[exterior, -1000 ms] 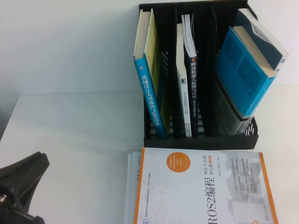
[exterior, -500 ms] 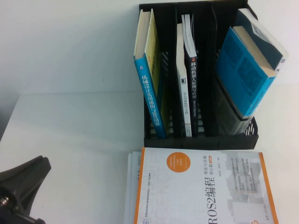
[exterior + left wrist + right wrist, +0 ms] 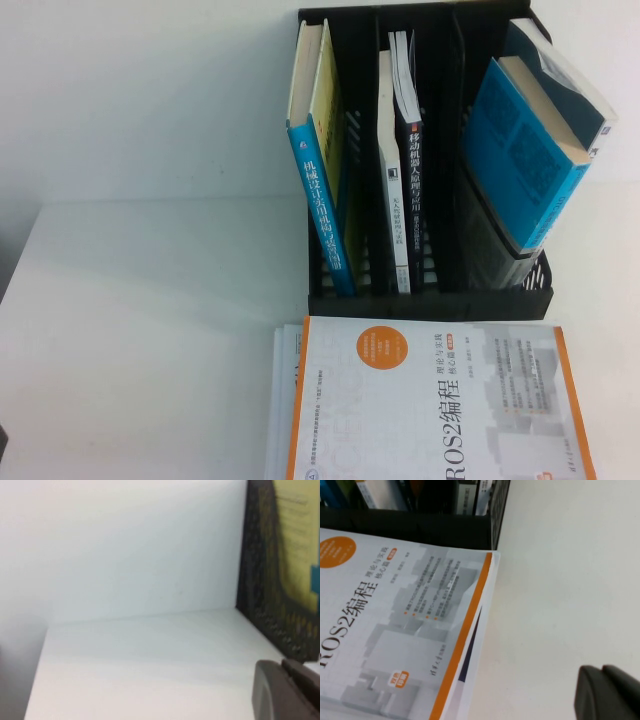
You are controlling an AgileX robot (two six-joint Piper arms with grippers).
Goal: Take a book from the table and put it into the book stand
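The book (image 3: 530, 150), thick with a blue back, stands leaning in the rightmost slot of the black book stand (image 3: 430, 300) at the back of the white table (image 3: 150, 330). Neither gripper shows in the high view. My left gripper (image 3: 280, 666) shows only in the left wrist view, shut and empty, well above the bare table, in front and to the left of the stand. My right gripper (image 3: 601, 671) shows only in the right wrist view, shut and empty, over the table to the right of the ROS2 book (image 3: 395, 630).
The white-and-orange ROS2 book (image 3: 430, 400) lies on a stack in front of the stand. A thin blue-spined book (image 3: 320, 200) fills the left slot; a white and a dark book (image 3: 405, 180) stand in the middle slot.
The dark part of my left arm at the lower left of the high view has slid down and out of that view. The books and stand have not moved.
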